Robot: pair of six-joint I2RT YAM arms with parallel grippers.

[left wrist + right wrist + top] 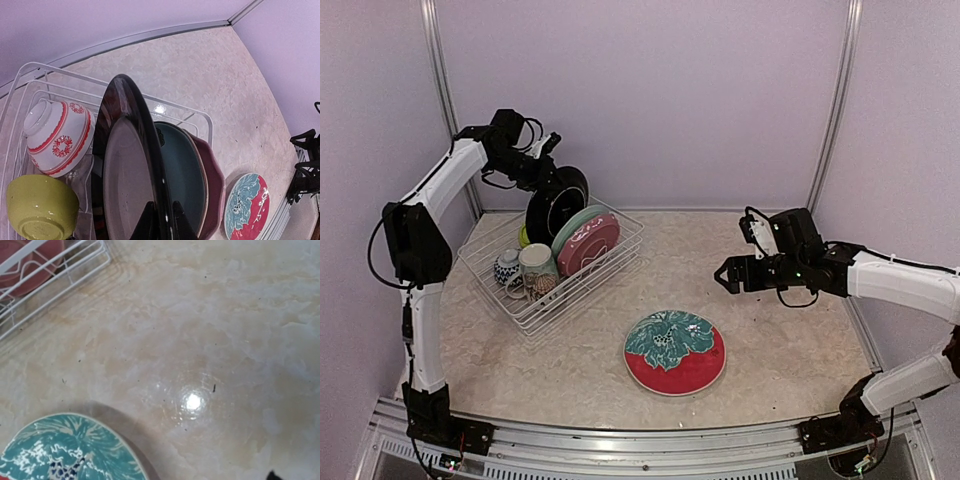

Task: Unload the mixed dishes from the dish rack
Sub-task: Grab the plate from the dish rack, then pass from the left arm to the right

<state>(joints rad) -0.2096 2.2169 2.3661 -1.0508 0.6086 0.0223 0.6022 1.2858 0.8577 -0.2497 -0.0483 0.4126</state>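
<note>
The white wire dish rack [488,272] stands at the table's left. A black-rimmed plate [125,165] stands upright in the rack, and my left gripper [162,221] is shut on its top rim, one finger on each face. In the top view the left gripper [546,176] is at the top of that plate [554,208]. In front of it lean a teal plate [182,170] and a pink plate [216,185]. A red-white bowl [60,137], a lime bowl [40,210], a blue-white bowl [507,266] and a cream mug [537,268] also sit in the rack. My right gripper [726,275] hangs open over the table, holding nothing.
A red floral plate [675,351] lies flat on the table in front of the rack, between the two arms. The enclosure walls stand close behind and beside the rack. The metal front rail [640,440] runs along the near edge.
</note>
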